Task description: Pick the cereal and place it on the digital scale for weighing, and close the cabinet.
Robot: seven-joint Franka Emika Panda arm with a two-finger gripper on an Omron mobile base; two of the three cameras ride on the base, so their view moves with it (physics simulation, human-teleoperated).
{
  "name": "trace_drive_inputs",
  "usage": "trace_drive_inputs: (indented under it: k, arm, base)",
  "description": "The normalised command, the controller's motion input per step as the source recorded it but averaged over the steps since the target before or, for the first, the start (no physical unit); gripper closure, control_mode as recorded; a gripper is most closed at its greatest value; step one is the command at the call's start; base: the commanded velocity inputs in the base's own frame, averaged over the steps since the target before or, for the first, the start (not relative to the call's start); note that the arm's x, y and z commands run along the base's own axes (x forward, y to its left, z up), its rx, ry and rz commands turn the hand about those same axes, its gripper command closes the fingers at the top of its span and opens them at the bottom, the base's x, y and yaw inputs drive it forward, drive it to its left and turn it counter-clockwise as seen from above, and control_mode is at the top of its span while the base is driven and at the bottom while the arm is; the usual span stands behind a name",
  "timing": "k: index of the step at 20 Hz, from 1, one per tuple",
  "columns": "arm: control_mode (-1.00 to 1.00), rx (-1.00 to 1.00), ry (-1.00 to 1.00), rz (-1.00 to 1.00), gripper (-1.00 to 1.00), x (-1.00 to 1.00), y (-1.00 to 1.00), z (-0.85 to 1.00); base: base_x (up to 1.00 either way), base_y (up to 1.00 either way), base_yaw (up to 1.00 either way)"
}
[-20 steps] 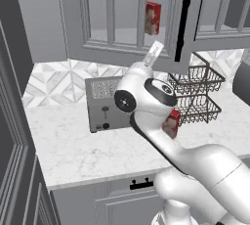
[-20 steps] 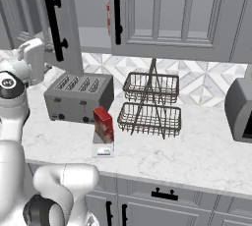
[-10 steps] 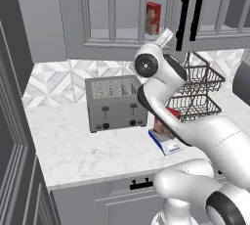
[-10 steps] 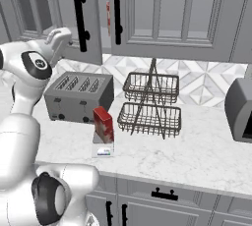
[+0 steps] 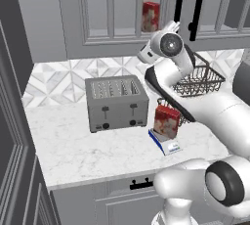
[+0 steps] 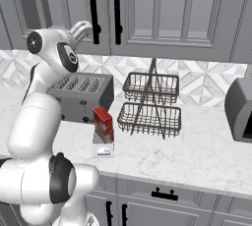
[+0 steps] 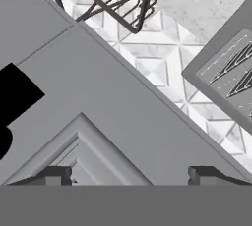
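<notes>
On the marble counter [image 5: 83, 150], just in front of a grey toaster [image 5: 116, 102], a red cereal [image 5: 166, 121] box stands upright on the digital scale [image 5: 165, 144]. The scale is flat, with a blue base and a pale display strip at its front edge. The box shows a pale picture on its face; any lettering on it is too small to read, and no brand can be made out on the toaster or the scale.

Two red boxes can be counted: the one on the scale, and a second look-alike box [image 5: 150, 16] seen through the panes of the cabinet [image 5: 112, 13] above, resting on its inner shelf. The cabinet's two barred doors meet at the middle, with two long black vertical handles [image 6: 93, 11] side by side.

One two-tier wire basket [image 6: 150, 103] stands to the right of the toaster, and nothing is visible in either tier. A second grey appliance [image 6: 241, 109] sits at the far right of the counter.

The white arm reaches up to the cabinet, and the gripper [image 7: 130, 173] is pressed close against the lower part of the door beside the handles. Its two dark fingertips [image 7: 55, 174] stand well apart, released, with nothing between them.
</notes>
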Motion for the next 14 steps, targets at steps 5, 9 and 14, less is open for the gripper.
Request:
trace_drive_inputs:
  k: [5,9,14]
  arm:
    - [-1.00,0.02,-0.04,0.19,-1.00,0.92,0.00,-0.29]
    - [-1.00,0.07,-0.03,0.20,-1.00,1.00,0.00,-0.35]
    - [-1.00,0.05,0.00,0.16,-1.00,1.00,0.01,-0.40]
  base:
    - [0.00,0.00,0.00]
    - [0.00,0.00,0.00]
    - [0.00,0.00,0.00]
